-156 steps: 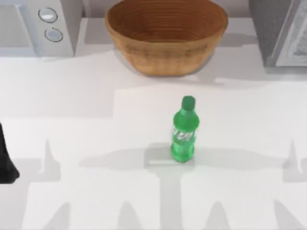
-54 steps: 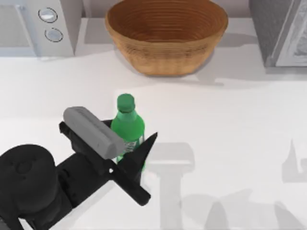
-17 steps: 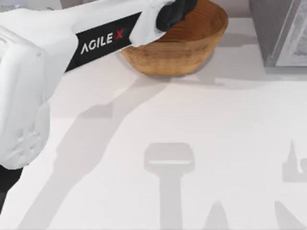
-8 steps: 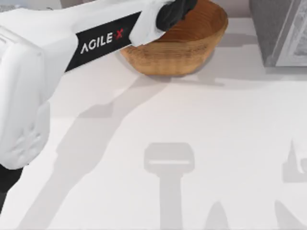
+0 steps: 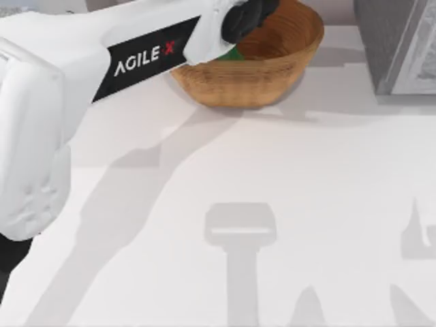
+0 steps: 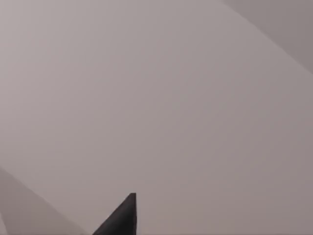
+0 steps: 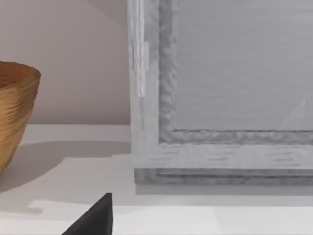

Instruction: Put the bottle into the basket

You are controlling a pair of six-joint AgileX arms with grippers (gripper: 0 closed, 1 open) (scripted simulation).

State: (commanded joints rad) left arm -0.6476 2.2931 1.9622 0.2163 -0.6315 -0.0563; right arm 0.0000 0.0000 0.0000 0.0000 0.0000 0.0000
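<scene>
My left arm reaches across the table, and its black gripper (image 5: 249, 15) hangs over the tan wicker basket (image 5: 272, 68) at the back. A sliver of the green bottle (image 5: 230, 54) shows inside the basket, just under the wrist; the rest is hidden by the arm. In the left wrist view one dark fingertip (image 6: 122, 219) stands against a plain grey wall, with nothing held. The left gripper is open. In the right wrist view one fingertip (image 7: 95, 218) of the parked right gripper points towards the grey cabinet.
A grey cabinet (image 5: 398, 44) stands at the back right, close to the basket; its front (image 7: 225, 88) takes up much of the right wrist view. The white table (image 5: 272, 204) spreads out in front of the basket.
A bit of the green bottle has come into sight in the basket under the left wrist. The left arm has hardly moved.
</scene>
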